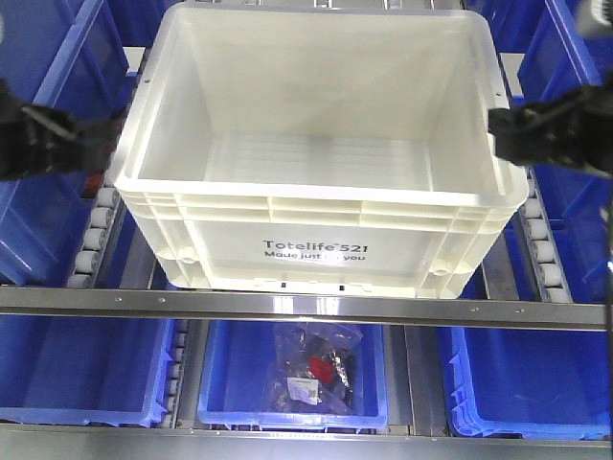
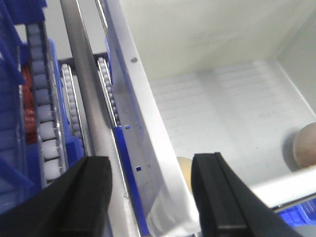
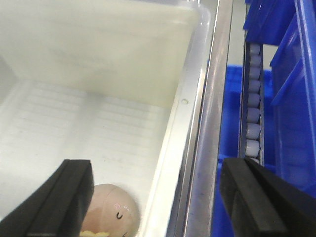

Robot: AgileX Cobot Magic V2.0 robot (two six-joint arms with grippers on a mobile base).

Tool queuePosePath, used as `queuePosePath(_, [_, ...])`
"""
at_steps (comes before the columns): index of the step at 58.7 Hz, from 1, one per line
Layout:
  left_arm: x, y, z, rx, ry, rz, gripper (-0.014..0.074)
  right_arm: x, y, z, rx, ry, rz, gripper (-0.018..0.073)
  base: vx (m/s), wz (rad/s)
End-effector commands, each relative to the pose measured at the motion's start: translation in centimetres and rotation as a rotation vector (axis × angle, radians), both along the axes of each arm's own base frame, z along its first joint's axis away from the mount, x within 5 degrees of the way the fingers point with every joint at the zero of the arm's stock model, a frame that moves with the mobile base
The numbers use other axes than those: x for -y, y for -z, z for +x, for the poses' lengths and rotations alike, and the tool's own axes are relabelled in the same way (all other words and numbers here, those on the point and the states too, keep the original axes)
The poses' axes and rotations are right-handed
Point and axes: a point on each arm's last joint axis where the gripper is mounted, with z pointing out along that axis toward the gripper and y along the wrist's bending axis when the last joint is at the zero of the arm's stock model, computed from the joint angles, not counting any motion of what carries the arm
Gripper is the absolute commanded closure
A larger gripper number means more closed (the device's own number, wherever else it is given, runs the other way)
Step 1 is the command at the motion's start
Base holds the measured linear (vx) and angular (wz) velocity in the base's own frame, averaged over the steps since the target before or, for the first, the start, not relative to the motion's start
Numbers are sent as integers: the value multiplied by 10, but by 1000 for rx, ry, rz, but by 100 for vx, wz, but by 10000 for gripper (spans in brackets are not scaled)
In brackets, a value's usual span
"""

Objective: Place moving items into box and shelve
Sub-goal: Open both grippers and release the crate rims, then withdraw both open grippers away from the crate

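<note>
Landmark: the box (image 1: pixel 316 240), resting on the shelf's roller rails (image 1: pixel 94 235). Inside it, two plush toys on the floor: one (image 2: pixel 183 170) against the left wall, the other (image 3: pixel 111 213) near the right wall. Left claw (image 2: pixel 148 197) straddling the left rim; right claw (image 3: pixel 155 200) straddling the right rim. Bins (image 1: pixel 48 144) flanking both sides. Below, on the lower shelf, a bin (image 1: pixel 292 379) holding bagged items (image 1: pixel 311 376).

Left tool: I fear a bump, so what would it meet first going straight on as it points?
Probably the rim of the white tote, which runs between the open fingers of the left tool. Depth is unclear; the cream plush lies beyond, inside.
</note>
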Motion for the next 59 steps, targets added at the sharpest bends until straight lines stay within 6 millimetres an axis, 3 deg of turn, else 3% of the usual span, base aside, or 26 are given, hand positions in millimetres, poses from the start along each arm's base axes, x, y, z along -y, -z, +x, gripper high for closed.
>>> queuePosePath(1, [-8, -17, -27, 170, -30, -48, 115, 7, -14, -25, 168, -35, 38, -8, 0, 0])
queuePosePath(17, [-28, 20, -116, 289, -18, -65, 115, 38, 24, -108, 286, -27, 75, -8, 0, 0])
queuePosePath(30, [-38, 46, -166, 390, -2, -123, 115, 55, 57, -151, 359, -14, 50, -8, 0, 0])
queuePosePath(34, [-40, 53, -168, 437, -21, -129, 115, 55, 70, -152, 403, -38, 19, -8, 0, 0])
queuePosePath(41, [-44, 73, -158, 501, -94, -151, 115, 46, 80, -146, 575, -130, -36, -8, 0, 0])
queuePosePath(47, [-47, 86, -153, 550, -144, -161, 115, 41, 87, -145, 626, -166, -23, -8, 0, 0])
queuePosePath(59, [-48, 88, -152, 551, -149, -161, 115, 41, 88, -145, 622, -165, -19, -8, 0, 0])
